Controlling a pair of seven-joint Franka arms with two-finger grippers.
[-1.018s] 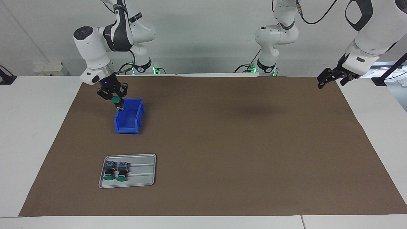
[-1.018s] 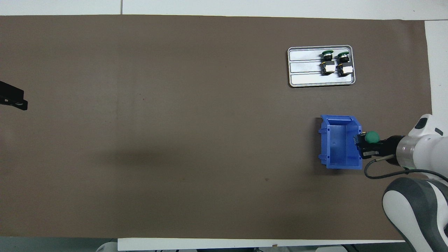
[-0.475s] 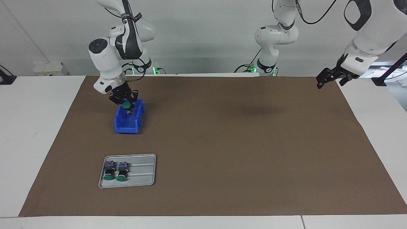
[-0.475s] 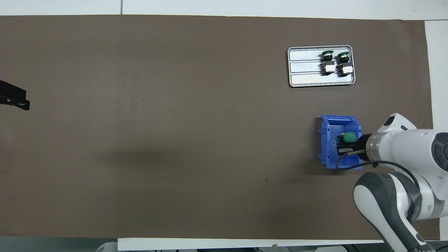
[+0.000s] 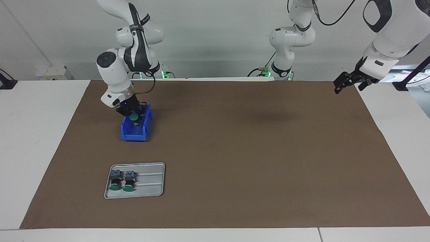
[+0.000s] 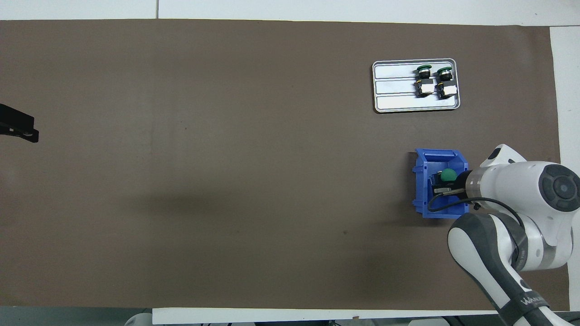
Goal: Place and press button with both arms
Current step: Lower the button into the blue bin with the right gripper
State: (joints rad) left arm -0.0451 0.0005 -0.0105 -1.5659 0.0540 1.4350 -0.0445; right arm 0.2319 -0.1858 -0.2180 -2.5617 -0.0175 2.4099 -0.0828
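Observation:
My right gripper point(image 5: 134, 119) point(image 6: 437, 183) is shut on a button point(image 5: 134, 116) point(image 6: 449, 174) with a round green cap. It holds the button low inside the open top of a blue bin point(image 5: 135, 133) point(image 6: 423, 186) at the right arm's end of the table. Two more buttons point(image 5: 116, 182) point(image 6: 424, 82) lie side by side on a grey tray point(image 5: 152, 182) point(image 6: 393, 90), farther from the robots than the bin. My left gripper point(image 5: 342, 85) point(image 6: 20, 129) waits open in the air over the brown mat's edge at the left arm's end, holding nothing.
A large brown mat point(image 5: 252, 151) point(image 6: 226, 158) covers most of the white table. The bin and the tray are the only things standing on it.
My right gripper has carried the button from over the bin's rim nearest the robots to over its inside and has come lower. The left arm has hardly moved.

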